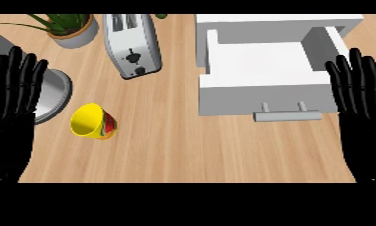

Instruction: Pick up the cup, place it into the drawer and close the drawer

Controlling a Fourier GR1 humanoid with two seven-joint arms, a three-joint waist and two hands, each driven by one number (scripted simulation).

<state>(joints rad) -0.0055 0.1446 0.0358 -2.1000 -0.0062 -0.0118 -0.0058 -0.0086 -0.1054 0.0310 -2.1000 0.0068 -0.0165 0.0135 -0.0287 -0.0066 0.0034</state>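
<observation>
Head view. Shows a yellow cup (pixel 92 121) standing upright on the wooden counter (pixel 183 150) at lower left, just beside a metal bowl (pixel 51 95). Finds the white drawer (pixel 257 99) pulled open at upper right, well apart from the cup. Places the left hand (pixel 18 88) at the left edge and the right hand (pixel 357 88) at the right edge, fingers straight, slightly spread, holding nothing. Catches a toaster (pixel 132 46) at top centre.

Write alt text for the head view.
A yellow cup sits on a wooden counter, left of an open white drawer. The left hand and right hand rest open at the view's edges; a toaster and potted plant stand behind.
</observation>
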